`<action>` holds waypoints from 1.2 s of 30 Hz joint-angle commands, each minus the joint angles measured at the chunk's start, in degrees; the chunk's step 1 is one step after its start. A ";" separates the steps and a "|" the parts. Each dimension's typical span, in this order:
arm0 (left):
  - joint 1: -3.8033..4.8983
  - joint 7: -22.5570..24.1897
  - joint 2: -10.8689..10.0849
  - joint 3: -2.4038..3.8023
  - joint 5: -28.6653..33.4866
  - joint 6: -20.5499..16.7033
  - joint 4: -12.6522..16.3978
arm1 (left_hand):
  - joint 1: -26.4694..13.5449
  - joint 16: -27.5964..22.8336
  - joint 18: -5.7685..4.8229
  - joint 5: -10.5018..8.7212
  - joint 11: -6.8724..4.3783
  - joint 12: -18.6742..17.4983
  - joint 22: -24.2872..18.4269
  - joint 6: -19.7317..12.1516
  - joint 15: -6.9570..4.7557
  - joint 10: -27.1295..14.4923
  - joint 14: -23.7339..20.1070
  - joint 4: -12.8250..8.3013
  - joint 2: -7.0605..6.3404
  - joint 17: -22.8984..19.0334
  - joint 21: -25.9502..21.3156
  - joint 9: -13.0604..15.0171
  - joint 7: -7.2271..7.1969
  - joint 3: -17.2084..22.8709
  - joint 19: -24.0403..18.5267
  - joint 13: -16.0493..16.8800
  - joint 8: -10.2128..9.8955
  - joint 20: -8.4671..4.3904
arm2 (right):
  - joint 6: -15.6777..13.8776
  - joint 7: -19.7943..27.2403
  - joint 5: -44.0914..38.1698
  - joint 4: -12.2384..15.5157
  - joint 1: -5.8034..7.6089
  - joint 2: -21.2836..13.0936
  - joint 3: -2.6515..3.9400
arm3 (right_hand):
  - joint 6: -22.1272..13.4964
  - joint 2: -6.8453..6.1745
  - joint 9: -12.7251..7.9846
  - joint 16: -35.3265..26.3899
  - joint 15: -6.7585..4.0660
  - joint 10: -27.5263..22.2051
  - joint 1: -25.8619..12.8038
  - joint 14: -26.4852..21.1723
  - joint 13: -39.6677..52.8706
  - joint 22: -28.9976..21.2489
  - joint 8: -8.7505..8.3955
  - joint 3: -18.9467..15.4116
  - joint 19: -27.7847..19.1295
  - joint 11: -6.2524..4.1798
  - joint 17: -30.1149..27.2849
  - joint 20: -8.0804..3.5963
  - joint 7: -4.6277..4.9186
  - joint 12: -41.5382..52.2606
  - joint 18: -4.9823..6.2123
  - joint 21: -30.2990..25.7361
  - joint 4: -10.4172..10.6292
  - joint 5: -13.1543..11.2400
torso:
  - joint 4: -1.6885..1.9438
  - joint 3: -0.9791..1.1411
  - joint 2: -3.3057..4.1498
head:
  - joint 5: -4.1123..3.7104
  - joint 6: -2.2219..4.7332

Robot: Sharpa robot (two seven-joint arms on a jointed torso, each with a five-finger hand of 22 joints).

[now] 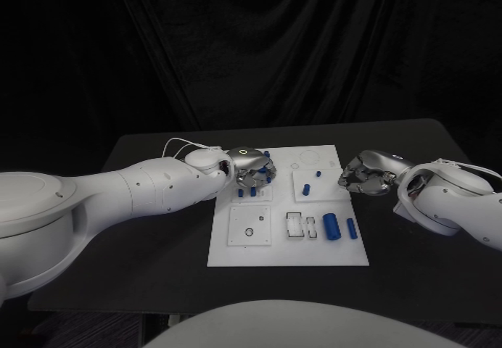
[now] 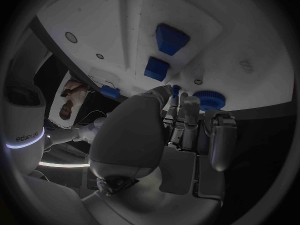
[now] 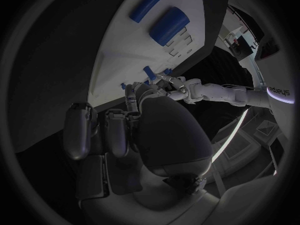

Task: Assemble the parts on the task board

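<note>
Parts (image 1: 331, 226): lay at 5 o'clock from left hand (image 1: 251, 174), long axes 12-to-6.
Left hand: over task board (image 1: 236, 254), fingers curled; grasp untellable.
Right hand (image 1: 361, 176): nearer, fingers curled, apparently empty.

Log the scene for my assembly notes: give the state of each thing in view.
Task board: flat on the table.
Large blue cylinder: lying loose on the board.
Slim blue cylinder: lying beside it.
Left robot hand: over the board, grip unclear.
Right robot hand: at the board's edge, fingers curled.
</note>
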 commanded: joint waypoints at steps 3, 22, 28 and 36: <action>-0.32 0.30 0.54 0.05 -0.40 0.07 -0.65 | -0.55 -0.05 -0.79 -0.45 -0.15 0.69 15.09 1.03 -0.03 0.62 -0.17 -0.74 0.47 0.12 -0.20 -0.31 -0.09 0.28 6.03 0.03 0.46 0.22 | 0.64 -1.12 0.54 -0.04 -0.13 0.11 0.05 | -0.09 0.18 0.06 -0.34 -0.47 1.06 -0.49 4.04 7.25 10.71 -0.17 0.40 0.59 -0.54 5.28 -0.41 0.01 -0.15 0.86 -0.28 -0.06 0.23 | -0.03 0.01 -0.07 | 0.09 0.01; -0.75 3.34 0.61 0.05 -0.40 -4.69 -1.22 | -0.16 0.41 -0.79 -0.45 -2.80 4.74 15.09 6.90 -1.73 6.82 0.72 -4.56 2.92 0.81 -0.20 -0.68 0.66 1.11 6.03 0.86 2.50 -0.94 | 0.96 -1.24 0.56 -0.12 -0.13 0.39 0.05 | -0.19 0.26 0.06 -0.39 -0.47 1.01 -0.45 4.03 7.16 10.68 -0.22 0.50 0.55 -0.53 5.21 -0.42 0.03 -0.20 0.88 -0.38 -0.09 0.28 | -0.05 -0.03 0.00 | -0.15 0.01; -0.81 4.10 -0.48 0.06 -0.40 -8.14 -0.33 | -0.29 0.82 -0.79 -0.13 -3.11 5.52 15.09 8.57 -1.87 8.45 1.46 -5.46 2.84 1.49 -0.20 -0.55 0.68 0.84 6.03 0.88 3.16 -1.12 | 0.96 -1.25 0.56 -0.03 -0.13 0.22 0.05 | -0.19 0.26 0.06 -0.39 -0.47 1.01 -0.45 4.03 7.16 10.68 -0.22 0.50 0.55 -0.53 5.21 -0.42 0.03 -0.20 0.88 -0.38 -0.09 0.28 | 0.01 0.02 -0.04 | -0.37 0.01; -0.45 3.98 -3.33 0.30 -0.40 -10.65 2.95 | -0.50 0.68 -0.79 0.01 -3.10 5.56 15.09 9.02 -1.86 8.87 1.37 -5.70 2.47 1.20 -0.20 -0.56 0.70 0.71 6.03 0.73 3.28 -1.18 | 1.08 -1.32 0.56 -0.07 -0.13 -0.01 0.05 | -0.19 0.26 0.06 -0.39 -0.47 1.01 -0.45 4.03 7.16 10.68 -0.22 0.50 0.55 -0.53 5.21 -0.42 0.03 -0.20 0.88 -0.38 -0.09 0.28 | 0.04 -0.02 -0.09 | -0.31 0.01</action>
